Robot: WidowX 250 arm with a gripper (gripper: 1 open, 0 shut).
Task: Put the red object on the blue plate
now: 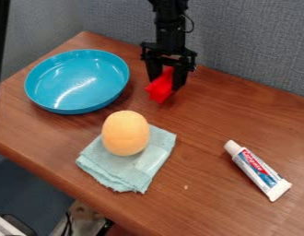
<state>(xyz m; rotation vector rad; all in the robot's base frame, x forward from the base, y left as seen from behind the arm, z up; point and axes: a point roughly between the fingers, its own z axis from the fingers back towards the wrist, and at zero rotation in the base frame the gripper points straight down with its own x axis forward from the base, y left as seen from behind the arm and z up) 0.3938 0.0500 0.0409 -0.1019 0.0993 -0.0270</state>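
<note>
The red object (158,88) is a small bright red block at the back of the wooden table, right of the blue plate (71,81). My gripper (167,81) points straight down over it, black fingers (181,74) on either side of the block's upper end and closed against it. The block's lower part sticks out below the fingers, tilted toward the front left. The round turquoise plate has nothing in it and lies about a hand's width left of the gripper.
An orange ball (125,132) rests on a light teal cloth (127,159) near the front edge. A white toothpaste tube (258,169) lies at the front right. The table's front edge (68,184) runs diagonally below the cloth.
</note>
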